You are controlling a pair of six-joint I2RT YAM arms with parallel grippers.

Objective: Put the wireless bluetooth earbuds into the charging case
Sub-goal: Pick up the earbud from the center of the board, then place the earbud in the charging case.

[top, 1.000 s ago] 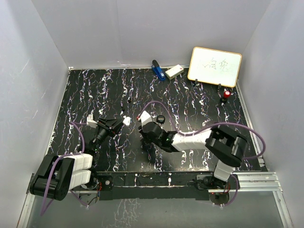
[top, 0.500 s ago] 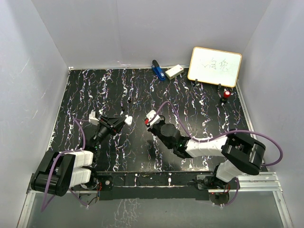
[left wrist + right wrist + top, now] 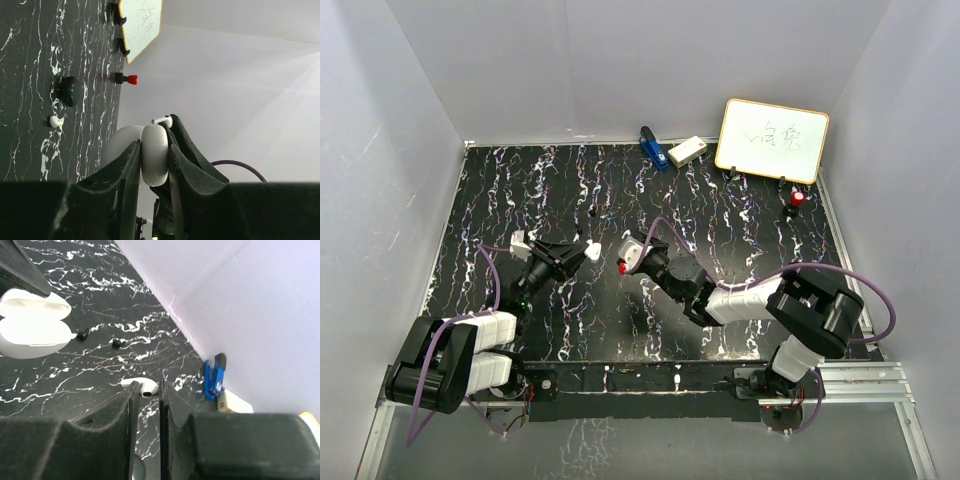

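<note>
Left gripper (image 3: pixel 154 146) clamped on the white charging case (image 3: pixel 31 324), 1 finger on each flat side; lid hinged open in the right wrist view. Right gripper (image 3: pixel 148 386) pinched together on 1 earbud (image 3: pixel 142 388) at its fingertips. In the left wrist view that bud sits just above the case's edge; touching or not, cannot tell. 2nd earbud (image 3: pixel 55 121) lies on the black marbled table (image 3: pixel 520 190), near a black round knob (image 3: pixel 70 90). Whiteboard (image 3: pixel 772 140), blue object (image 3: pixel 650 148) and small red-capped item (image 3: pixel 797 200) along the far edge
</note>
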